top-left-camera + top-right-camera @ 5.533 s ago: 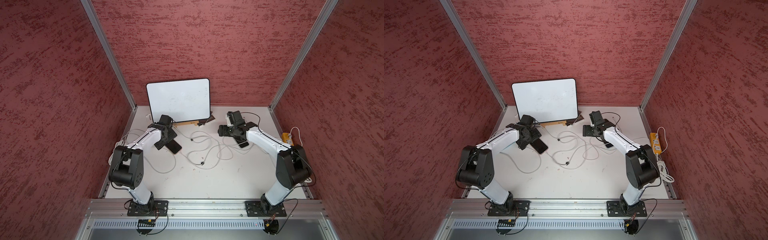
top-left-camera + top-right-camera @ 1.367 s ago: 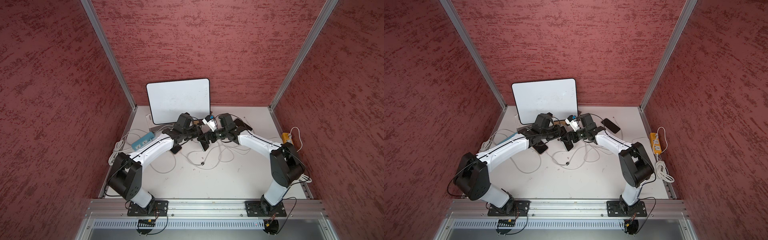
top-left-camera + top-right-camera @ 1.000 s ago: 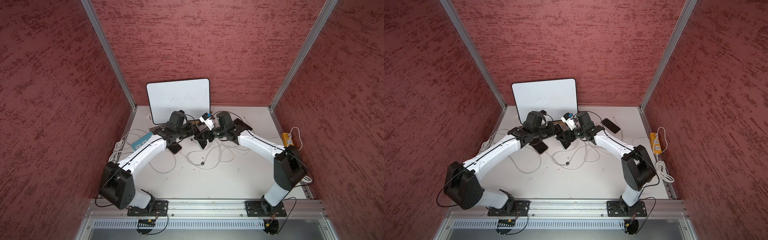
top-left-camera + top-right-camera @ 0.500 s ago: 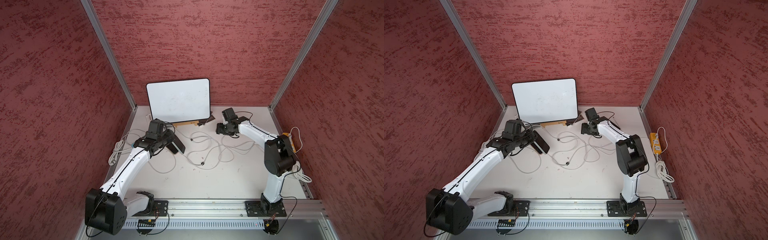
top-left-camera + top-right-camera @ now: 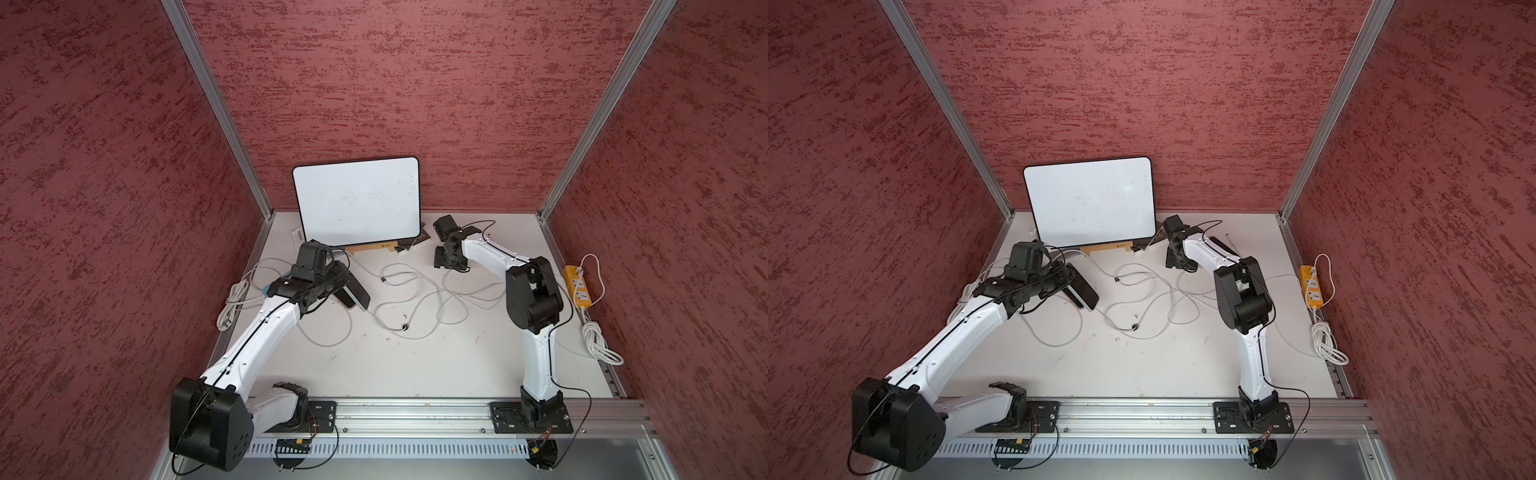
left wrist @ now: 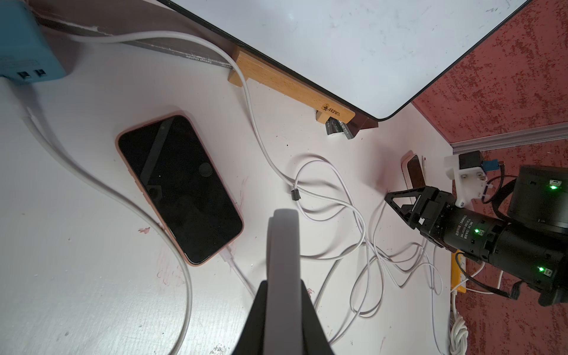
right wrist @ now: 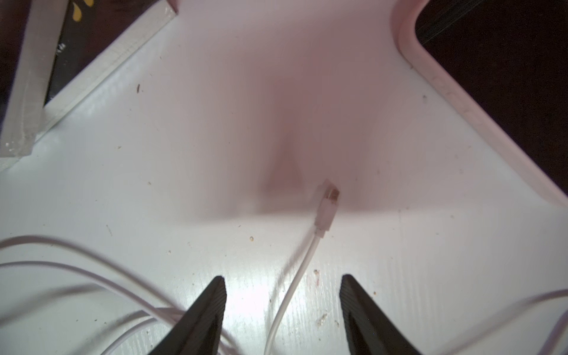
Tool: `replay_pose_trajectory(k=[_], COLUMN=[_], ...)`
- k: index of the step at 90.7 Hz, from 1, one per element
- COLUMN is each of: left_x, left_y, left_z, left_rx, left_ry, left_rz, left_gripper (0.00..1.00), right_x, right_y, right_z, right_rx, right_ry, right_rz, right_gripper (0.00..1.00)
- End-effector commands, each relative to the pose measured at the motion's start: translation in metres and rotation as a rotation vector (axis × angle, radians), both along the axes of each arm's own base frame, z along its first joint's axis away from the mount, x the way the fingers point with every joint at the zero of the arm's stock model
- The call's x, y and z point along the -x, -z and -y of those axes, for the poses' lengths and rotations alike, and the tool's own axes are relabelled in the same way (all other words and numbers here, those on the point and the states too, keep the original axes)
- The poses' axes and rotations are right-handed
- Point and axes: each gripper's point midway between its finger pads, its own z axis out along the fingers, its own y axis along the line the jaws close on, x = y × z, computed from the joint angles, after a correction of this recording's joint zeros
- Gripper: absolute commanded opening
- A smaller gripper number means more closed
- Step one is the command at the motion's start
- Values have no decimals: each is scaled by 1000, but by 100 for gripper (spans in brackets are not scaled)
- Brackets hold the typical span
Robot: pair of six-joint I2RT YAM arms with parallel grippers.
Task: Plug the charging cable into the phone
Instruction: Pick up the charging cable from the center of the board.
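While the left gripper [image 6: 282, 221] hovers with a dark-screened phone held tilted between its fingers, the right gripper [image 7: 282, 278] stands low over the table [image 5: 415, 365], just beside the right lower corner of the whiteboard [image 5: 357, 199]. Its jaws are well apart, and the charging cable [image 7: 296, 276] passes between them without touching either one; they hold nothing. The white plug [image 7: 327, 204] of this cable lies flat on the table, free, close to a phone with a pale pink rim [image 7: 507, 67], but not in contact with it. This phone lies a little to the right of the same whiteboard corner. Another phone [image 6: 179, 190], in an orange case, lies screen up in front of the whiteboard's left half, near the left gripper; another white cable [image 6: 239, 276] meets its short end and seems to be inserted there. A blue charger block [image 6: 24, 52] sits in front of the whiteboard's left lower corner
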Motion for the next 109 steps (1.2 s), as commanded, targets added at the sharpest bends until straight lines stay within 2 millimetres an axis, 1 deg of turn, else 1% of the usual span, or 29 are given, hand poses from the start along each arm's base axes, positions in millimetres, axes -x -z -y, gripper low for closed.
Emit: replay_pose_trajectory(k=[1, 22, 29, 40, 53, 67, 73, 79, 88, 109], left_x=[-4, -3, -3, -4, -3, -3, -3, -3, -4, -5], left_y=[-16, -15, -12, -8, -6, -6, -6, -5, -4, -1], left_z=[0, 1, 1, 1, 1, 1, 2, 2, 1, 2], left_rx=[19, 21, 21, 20, 19, 21, 22, 21, 19, 19], left_ry=[3, 3, 1, 0, 3, 3, 5, 5, 2, 4], left_rz=[56, 53, 47, 38, 33, 33, 32, 29, 25, 17], left_gripper=[0, 0, 0, 0, 0, 0, 0, 0, 0, 0], right_x=[-1, -5, -6, -6, -6, -6, -6, -6, -7, -7], right_y=[11, 22, 27, 37, 45, 50, 52, 54, 55, 59], right_z=[16, 21, 20, 20, 22, 24, 25, 27, 29, 35], right_rx=[61, 51, 43, 22, 7, 8, 9, 9, 10, 24], right_ry=[37, 51, 46, 46, 50, 52, 52, 54, 56, 56], right_rz=[-33, -53, -62, -87, -103, -113, -117, -119, -123, -130], right_gripper=[59, 58, 57, 53, 46, 43, 41, 35, 32, 31])
